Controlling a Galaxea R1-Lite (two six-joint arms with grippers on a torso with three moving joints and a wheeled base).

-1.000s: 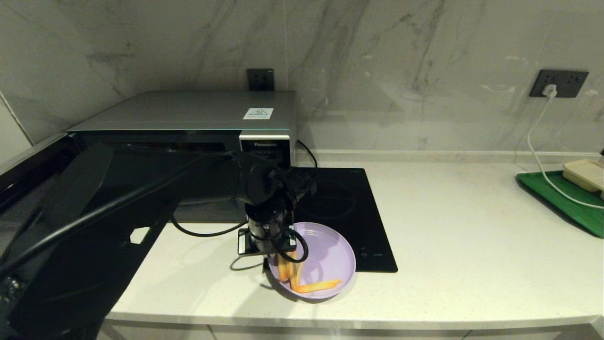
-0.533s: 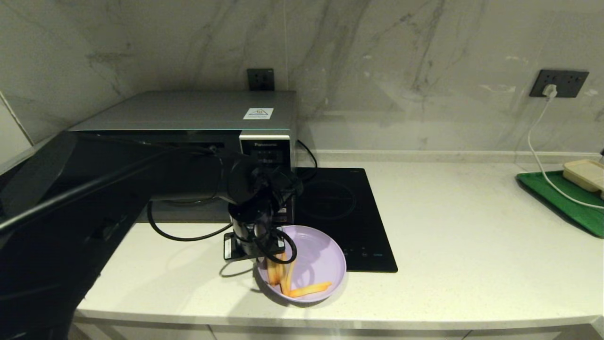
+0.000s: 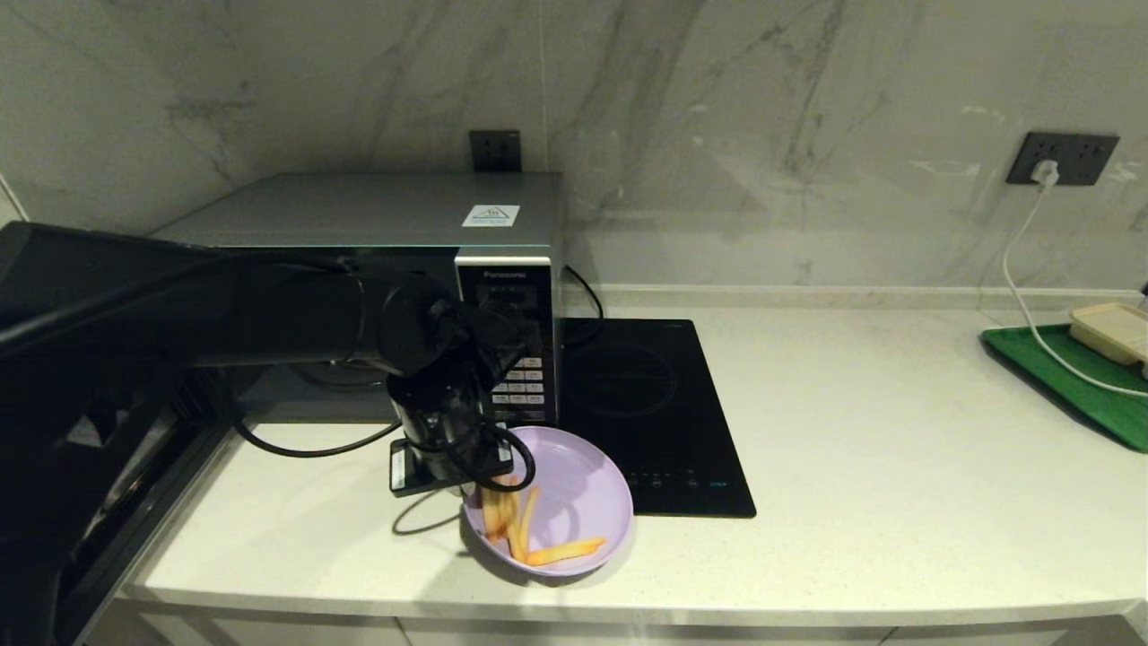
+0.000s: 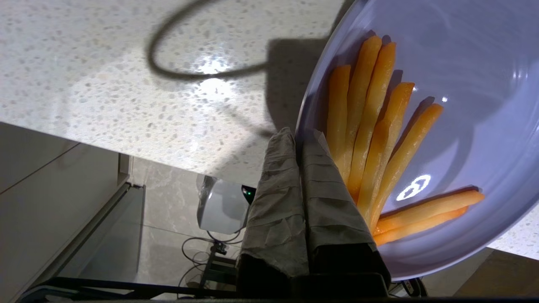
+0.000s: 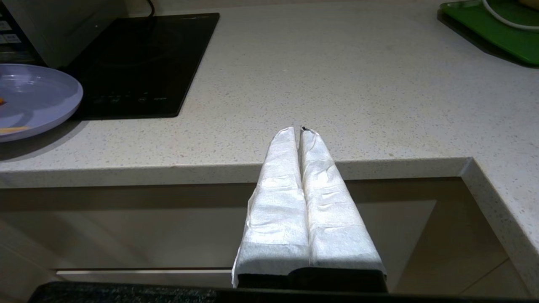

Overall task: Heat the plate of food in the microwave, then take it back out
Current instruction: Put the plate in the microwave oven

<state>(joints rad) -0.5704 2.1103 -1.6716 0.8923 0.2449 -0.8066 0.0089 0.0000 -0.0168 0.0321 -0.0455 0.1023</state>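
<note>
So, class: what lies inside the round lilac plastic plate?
Several orange-yellow fries lie inside the round lilac plastic plate, bunched near the left gripper shut on its rim. The rim between the fingers is hidden.

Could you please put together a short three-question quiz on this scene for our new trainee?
1. True or false: the left gripper is shut on the plate rim.
2. What lies on the plate? A) fries B) a lidded box C) nothing
3. Where is the right gripper?

Key:
1. True; its fingers pinch the rim.
2. A, the fries.
3. It hangs in front of the counter edge, shut and holding nothing, away from the plate.
</note>
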